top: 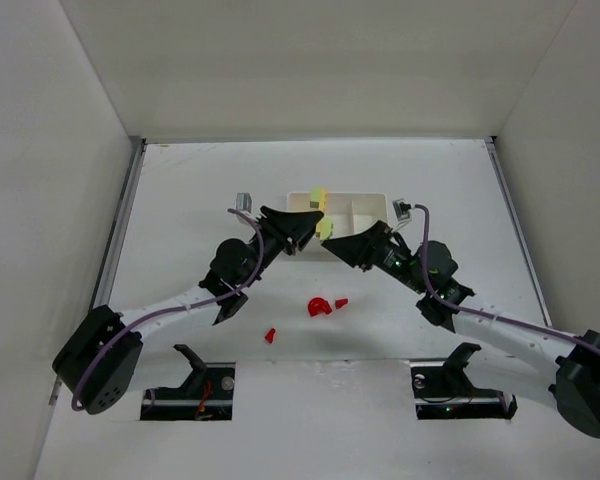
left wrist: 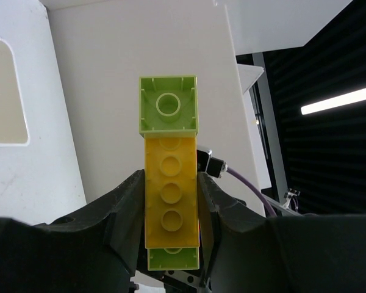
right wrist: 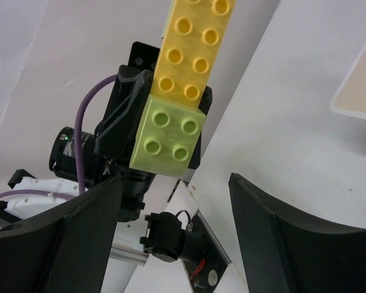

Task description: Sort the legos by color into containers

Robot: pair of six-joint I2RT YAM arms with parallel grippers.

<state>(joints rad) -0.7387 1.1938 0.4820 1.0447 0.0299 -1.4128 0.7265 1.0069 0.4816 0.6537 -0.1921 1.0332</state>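
My left gripper (top: 302, 228) (left wrist: 169, 178) is shut on a stack of legos held above the table: a yellow brick (left wrist: 169, 195) (right wrist: 192, 43) with a pale yellow-green brick at its far end (left wrist: 168, 105) (top: 318, 197) and another at its near end (left wrist: 174, 256) (top: 325, 229). My right gripper (top: 344, 243) (right wrist: 175, 186) is open and empty, its jaws spread just short of the near green brick (right wrist: 168, 137). Three red legos lie on the table: a half-disc (top: 319, 307) and two small wedges (top: 341, 301) (top: 270, 335).
The white compartment tray (top: 365, 205) sits just behind both grippers; its corner shows in the left wrist view (left wrist: 6, 91) and in the right wrist view (right wrist: 360, 91). White walls enclose the table on three sides.
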